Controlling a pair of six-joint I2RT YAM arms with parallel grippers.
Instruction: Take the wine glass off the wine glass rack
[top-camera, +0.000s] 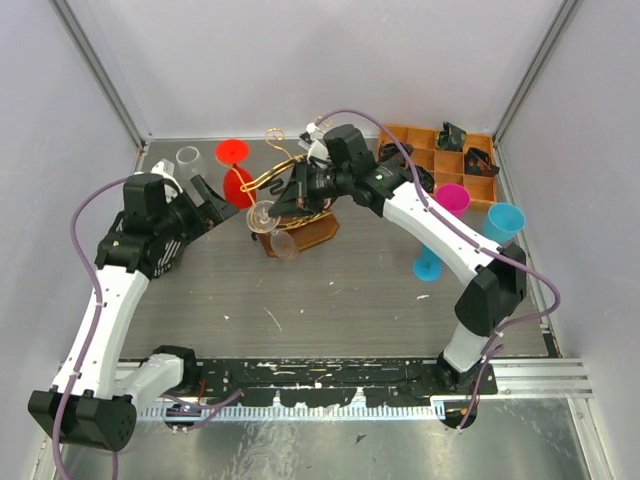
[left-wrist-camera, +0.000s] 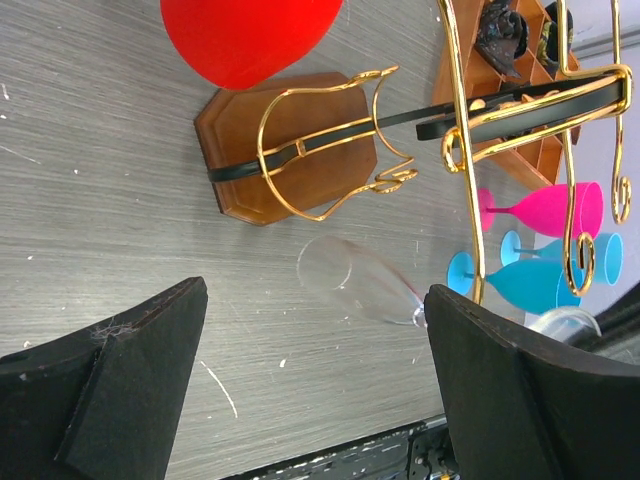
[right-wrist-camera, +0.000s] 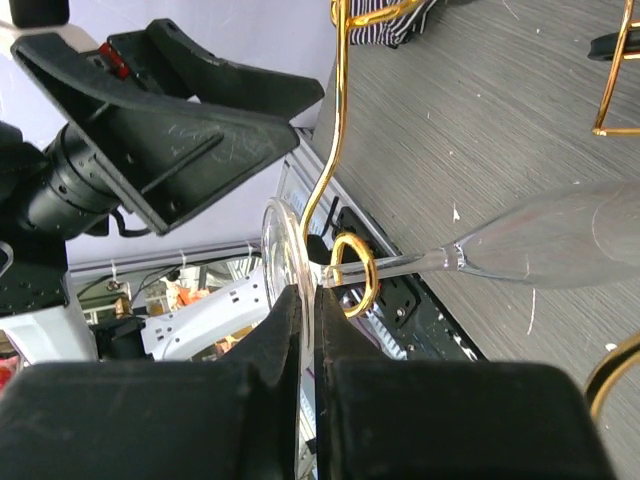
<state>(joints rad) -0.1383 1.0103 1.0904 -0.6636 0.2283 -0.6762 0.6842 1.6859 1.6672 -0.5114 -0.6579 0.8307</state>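
- Stem (right-wrist-camera: 410, 262) of the wine glass (top-camera: 274, 230) lies threaded through a gold loop (right-wrist-camera: 352, 241) at the 7 o'clock end of the rack (left-wrist-camera: 235, 135). The bowl (right-wrist-camera: 560, 240) tilts down toward the table (top-camera: 330, 290). A pull that does not follow the loop's opening would likely jam the foot (right-wrist-camera: 272, 240) against the wire, and the thin stem could snap.
- The right claw (right-wrist-camera: 306, 295) is clamped on the rim of the foot, its pads almost together. That edge is thin and slick, and the bowl's weight hangs out to one side. The glass may swivel in the grip, or slide free and drop onto the table.
- Squeezing harder to stop that slip brings its own risk: the foot could chip or crack.
- Nothing holds the rack down. The left claw (left-wrist-camera: 318, 295) stands wide apart and empty at 9 o'clock of the rack, touching neither stand nor glass. If the glass catches on the wire, the whole stand could be dragged or tipped, perhaps against the red glass (top-camera: 237, 180) at its 10 o'clock.
- The left claw is also near the hanging glass. Drawing the glass out toward 8 or 9 o'clock could knock the bowl against its open fingers, so the way out looks safest toward 6 o'clock.
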